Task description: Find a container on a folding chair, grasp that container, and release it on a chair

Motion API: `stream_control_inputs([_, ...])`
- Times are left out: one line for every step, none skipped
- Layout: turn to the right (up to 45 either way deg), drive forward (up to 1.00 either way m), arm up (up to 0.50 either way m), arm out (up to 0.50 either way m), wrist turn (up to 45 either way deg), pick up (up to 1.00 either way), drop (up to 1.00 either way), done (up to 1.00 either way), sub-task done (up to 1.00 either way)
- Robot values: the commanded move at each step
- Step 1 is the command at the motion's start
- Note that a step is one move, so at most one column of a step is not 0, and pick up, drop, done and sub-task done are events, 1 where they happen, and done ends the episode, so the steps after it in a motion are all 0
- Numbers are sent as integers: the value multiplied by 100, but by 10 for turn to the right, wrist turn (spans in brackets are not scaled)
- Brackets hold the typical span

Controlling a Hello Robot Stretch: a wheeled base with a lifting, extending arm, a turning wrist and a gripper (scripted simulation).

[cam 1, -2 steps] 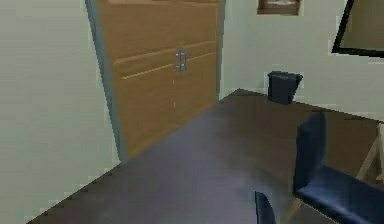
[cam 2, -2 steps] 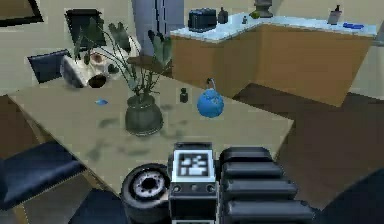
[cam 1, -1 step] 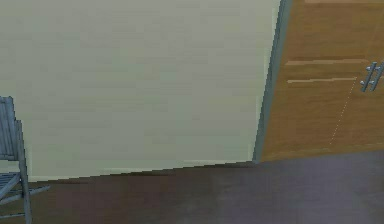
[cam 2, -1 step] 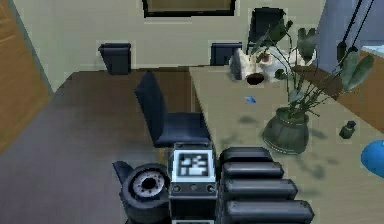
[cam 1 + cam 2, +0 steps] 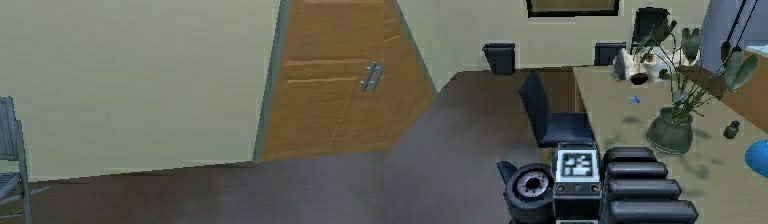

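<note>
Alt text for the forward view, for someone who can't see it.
A pale cream wall faces the camera above a dark floor. Part of a grey slatted chair shows at the left edge, and a wooden door with a metal handle stands at the right.

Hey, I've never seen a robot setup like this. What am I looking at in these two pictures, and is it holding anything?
These are simulator pictures from a wheeled robot with one extending arm. The forward view looks ahead: a cream wall, a wooden door, and part of a grey chair at its left edge. The arm side view looks out sideways: the dark arm and its hand sit along the bottom. Beyond them is a long table with a potted plant on it, and a dark blue chair beside it. I cannot tell whether the hand holds anything.
</note>
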Motion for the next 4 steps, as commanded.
stream_control_inputs([0,0,0,28,0,0,0,0,0])
stream_control_inputs([0,0,0,0,450,0,0,0,0])
stream_control_inputs([0,0,0,0,450,0,0,0,0])
stream_control_inputs([0,0,0,0,450,0,0,0,0])
